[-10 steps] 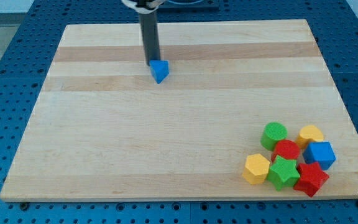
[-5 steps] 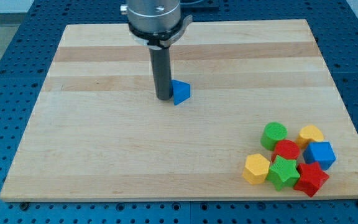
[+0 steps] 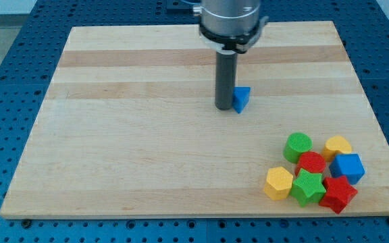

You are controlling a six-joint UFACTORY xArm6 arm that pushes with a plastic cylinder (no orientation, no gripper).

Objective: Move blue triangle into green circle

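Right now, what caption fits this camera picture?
My tip pushes the blue triangle toward the green circle.

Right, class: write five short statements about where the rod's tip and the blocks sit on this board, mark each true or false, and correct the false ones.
1. My tip sits just on the view's left of the blue triangle. True.
2. The blue triangle touches the green circle. False: bare board separates them.
3. The green circle lies toward the view's bottom right of the triangle. True.
4. The yellow hexagon stands alone at the view's top left. False: it is in the bottom-right cluster, beside the green star.
5. The red star sits beside the green star. True.
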